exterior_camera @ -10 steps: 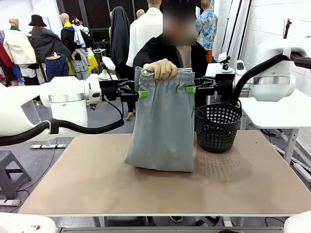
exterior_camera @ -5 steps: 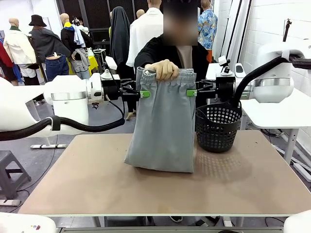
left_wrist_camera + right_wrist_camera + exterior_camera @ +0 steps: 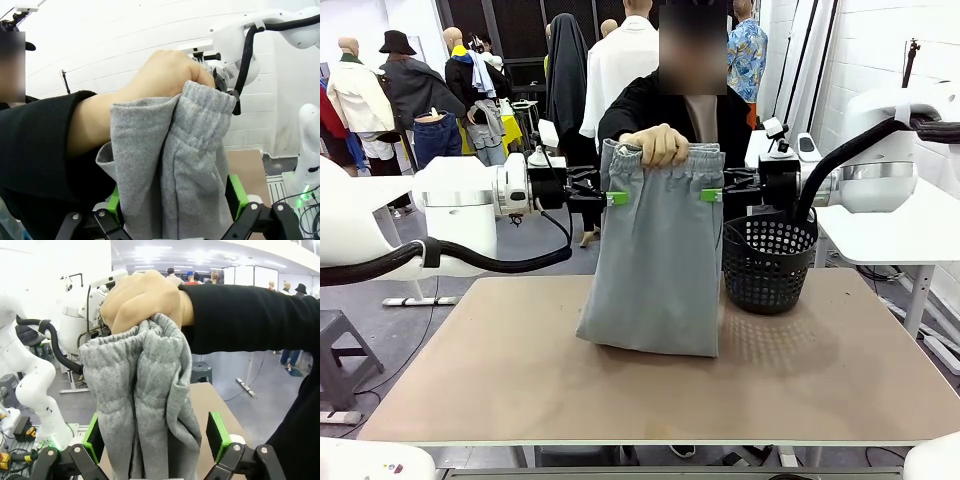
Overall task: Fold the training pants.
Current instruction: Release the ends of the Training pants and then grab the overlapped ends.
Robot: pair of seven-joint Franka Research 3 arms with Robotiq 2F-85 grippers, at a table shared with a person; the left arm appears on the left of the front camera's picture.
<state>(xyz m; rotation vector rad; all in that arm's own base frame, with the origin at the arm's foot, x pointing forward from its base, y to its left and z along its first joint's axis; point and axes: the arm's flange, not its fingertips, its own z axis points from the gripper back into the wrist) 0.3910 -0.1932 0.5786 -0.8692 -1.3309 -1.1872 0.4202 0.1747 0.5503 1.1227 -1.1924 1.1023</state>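
A person's hand (image 3: 657, 145) holds the light grey training pants (image 3: 655, 255) up by the gathered waistband, and their lower end hangs smooth and flat over the table. My left gripper (image 3: 617, 198) stands open at the waistband's left edge. In the left wrist view the grey fabric (image 3: 185, 170) hangs between its green pads (image 3: 236, 194), untouched by a closing grip. My right gripper (image 3: 710, 195) is open at the right edge. The right wrist view shows the cloth (image 3: 145, 410) between its spread pads (image 3: 216, 434).
A black perforated basket (image 3: 769, 262) stands on the tan table (image 3: 620, 390) just right of the pants. The person stands at the far side, a black sleeve (image 3: 240, 315) reaching over. Clothed mannequins are behind.
Both grippers have closed in slightly on the waistband edges from either side. The person's hand and the pants have stayed in place.
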